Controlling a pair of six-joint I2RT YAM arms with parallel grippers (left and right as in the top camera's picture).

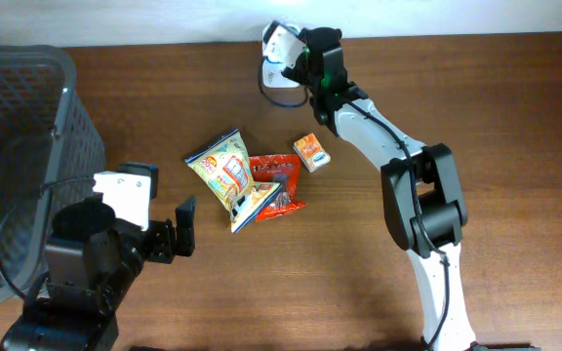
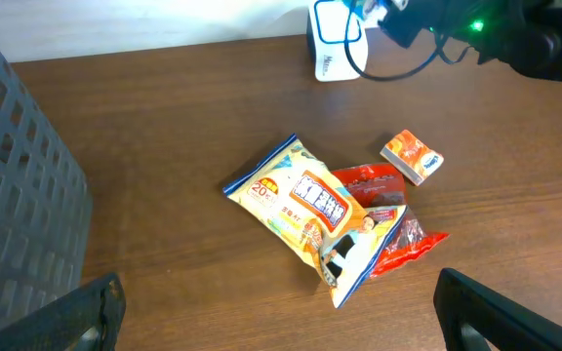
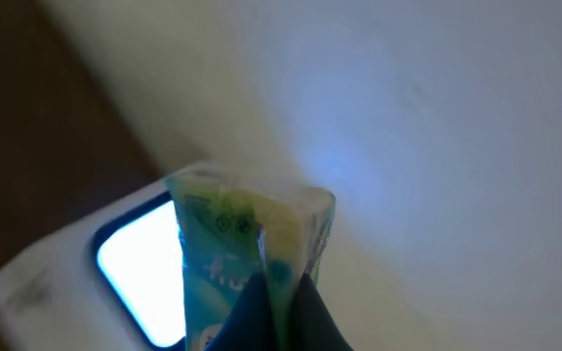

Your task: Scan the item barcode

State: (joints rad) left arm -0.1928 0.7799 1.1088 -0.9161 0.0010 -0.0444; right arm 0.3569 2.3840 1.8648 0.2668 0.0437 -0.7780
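Note:
My right gripper [image 3: 279, 292] is shut on the sealed edge of a green and yellow packet [image 3: 232, 224], the item. It holds the packet upright, right in front of the lit window of the white scanner [image 3: 135, 263]. In the overhead view the right gripper [image 1: 299, 51] sits at the table's far edge against the scanner [image 1: 281, 44]. I see no barcode. My left gripper [image 1: 179, 229] hangs open over bare wood at the front left. Its fingers [image 2: 86, 312] stand wide apart with nothing between them.
A yellow snack bag [image 1: 224, 171] lies mid-table, overlapping a red packet [image 1: 281, 190]. A small orange box [image 1: 311, 152] lies to their right. A dark mesh basket [image 1: 27, 97] fills the left side, close to the left arm.

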